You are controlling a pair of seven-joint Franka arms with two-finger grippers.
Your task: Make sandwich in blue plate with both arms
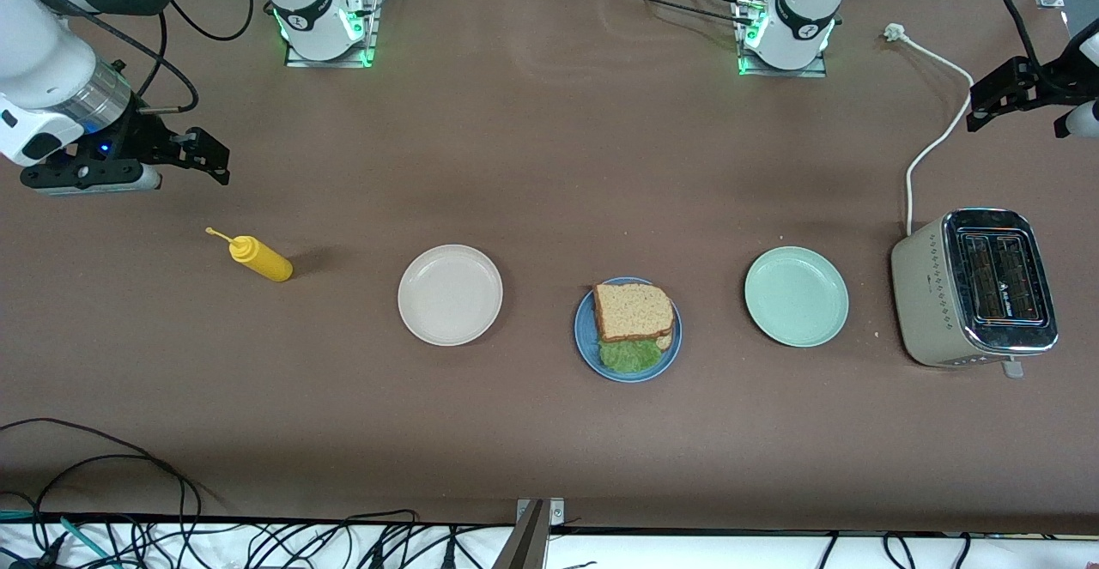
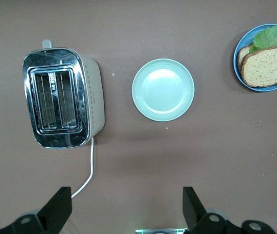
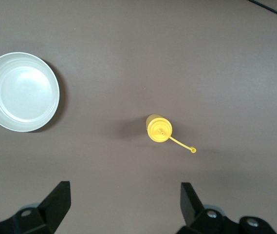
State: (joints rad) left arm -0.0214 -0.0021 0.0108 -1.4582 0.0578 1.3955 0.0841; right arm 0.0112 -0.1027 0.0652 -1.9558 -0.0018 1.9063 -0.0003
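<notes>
- Left pincer (image 2: 123,209) hangs released and empty above the worktop (image 1: 549,148), up at the left arm's end, over the white cord (image 1: 932,136) that runs to the toaster (image 1: 974,287).
- Right pincer (image 3: 123,207) we see likewise spread wide and holding nothing, raised over bare worktop at the right arm's end, near the yellow squeeze bottle (image 1: 260,259).
- Between them we find three plates in a row: the beige plate (image 1: 450,294), the blue plate (image 1: 629,369) and the mint-green plate (image 1: 796,296).
- On the blue plate sits the sandwich (image 1: 634,311), with the lettuce leaf (image 1: 627,354) poking out from under the top slice toward the front camera.
</notes>
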